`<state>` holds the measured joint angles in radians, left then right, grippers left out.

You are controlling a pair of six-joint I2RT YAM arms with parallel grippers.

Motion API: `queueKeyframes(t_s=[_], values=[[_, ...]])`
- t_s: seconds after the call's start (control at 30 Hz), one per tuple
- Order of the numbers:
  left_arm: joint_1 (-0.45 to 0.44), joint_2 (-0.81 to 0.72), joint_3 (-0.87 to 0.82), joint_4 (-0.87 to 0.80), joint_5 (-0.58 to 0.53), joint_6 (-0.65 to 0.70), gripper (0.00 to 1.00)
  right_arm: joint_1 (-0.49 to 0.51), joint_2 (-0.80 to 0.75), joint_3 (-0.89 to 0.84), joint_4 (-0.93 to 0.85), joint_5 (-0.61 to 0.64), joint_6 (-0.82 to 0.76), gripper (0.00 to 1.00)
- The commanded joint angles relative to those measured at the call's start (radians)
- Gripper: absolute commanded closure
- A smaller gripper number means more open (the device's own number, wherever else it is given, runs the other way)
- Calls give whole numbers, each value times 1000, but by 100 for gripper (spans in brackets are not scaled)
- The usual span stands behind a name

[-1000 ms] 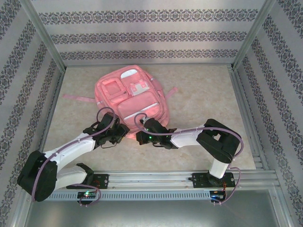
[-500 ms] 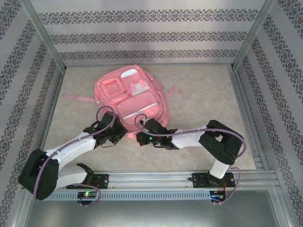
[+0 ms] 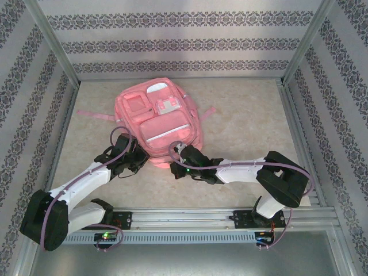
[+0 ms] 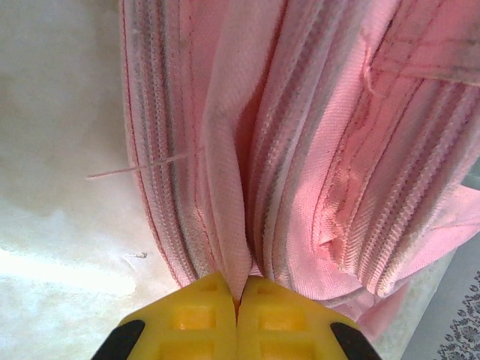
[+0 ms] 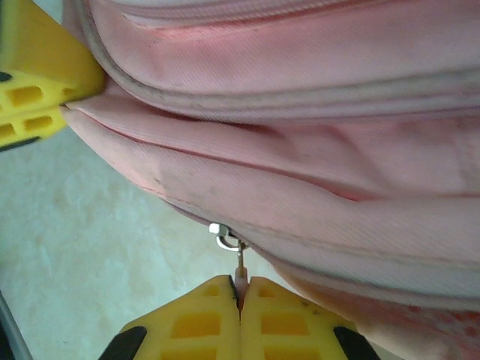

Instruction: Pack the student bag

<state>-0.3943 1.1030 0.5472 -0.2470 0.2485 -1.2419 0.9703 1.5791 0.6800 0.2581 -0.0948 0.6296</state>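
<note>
From above, the bag (image 3: 158,115) lies flat on the surface (image 3: 247,126), left of centre, nearer the far edge. Both claws meet its near edge.

Left wrist: the left claw (image 4: 238,296) is pinched on a fold of bag fabric.

Right wrist: the right claw (image 5: 241,294) grips the zip pull (image 5: 240,264).

Bare table (image 3: 247,123) right of student bag (image 3: 158,118)
</note>
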Motion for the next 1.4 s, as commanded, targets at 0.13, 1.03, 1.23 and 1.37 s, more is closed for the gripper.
queueKeyframes(t_s=[0.13,1.03,1.23,1.37], values=[[54,-55,8,-92,-51,85,98,-62,-58,-52,-122,74,-64,100],[289,-71,147,-479,-144,345,90,-135,48,26,-84,-121,-158,100],[320,4,179,-462,-80,335,57,-51,228,169,-11,-126,-32,100],[307,-65,158,-460,-5,256,40,-36,328,227,50,-130,76,100]])
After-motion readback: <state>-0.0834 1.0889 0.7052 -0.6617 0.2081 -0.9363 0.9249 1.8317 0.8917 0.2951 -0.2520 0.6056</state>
